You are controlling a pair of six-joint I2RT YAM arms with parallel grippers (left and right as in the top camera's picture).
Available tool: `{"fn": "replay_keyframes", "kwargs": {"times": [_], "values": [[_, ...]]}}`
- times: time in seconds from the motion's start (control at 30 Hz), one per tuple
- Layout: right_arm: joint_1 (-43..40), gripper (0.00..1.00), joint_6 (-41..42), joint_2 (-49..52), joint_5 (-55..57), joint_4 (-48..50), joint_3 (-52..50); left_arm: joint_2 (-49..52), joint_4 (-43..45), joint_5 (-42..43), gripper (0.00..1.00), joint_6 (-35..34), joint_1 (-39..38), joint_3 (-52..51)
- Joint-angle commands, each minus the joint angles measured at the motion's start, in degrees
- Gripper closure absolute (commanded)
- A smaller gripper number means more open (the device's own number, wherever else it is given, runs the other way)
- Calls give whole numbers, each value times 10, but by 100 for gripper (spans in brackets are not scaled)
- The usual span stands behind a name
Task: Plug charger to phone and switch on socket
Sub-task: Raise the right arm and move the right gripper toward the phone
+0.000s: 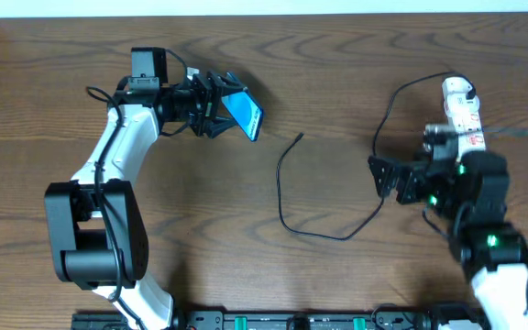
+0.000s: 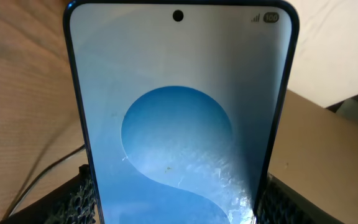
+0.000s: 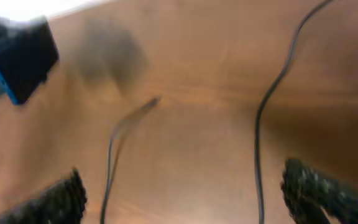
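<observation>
Your left end effector (image 1: 216, 106) holds the phone (image 1: 245, 113) at 10 o'clock and your right end effector (image 1: 384, 180) is open; the charger (image 1: 280, 197) is unplugged and the socket (image 1: 461, 105) is, I think, off.

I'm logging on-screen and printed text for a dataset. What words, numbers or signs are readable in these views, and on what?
"100": in the battery badge, at the top right of the screen of the phone, beside a signal-bars icon, left wrist view.
Red markings on the socket, overhead view: too small to read.
Right wrist view: blurred, nothing readable.
</observation>
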Motion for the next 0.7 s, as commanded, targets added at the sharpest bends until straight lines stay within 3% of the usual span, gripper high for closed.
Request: {"fn": "replay_keyframes", "kwargs": {"times": [0.0,0.1,0.33,0.57,0.67], "values": [[-7,1,-35,79,-76,-56,84,-10,16,11,43,-16,11,4],[-7,1,-62,145,-116,-98,139,-10,17,11,43,-16,14,4],[-6,1,-49,192,-117,-81,144,-10,16,-6,43,-16,14,4],[9,1,58,217,-114,-1,143,-10,16,-58,43,-16,14,4],[29,7,125,239,-107,20,143,-10,14,-86,43,-15,14,4]]}}
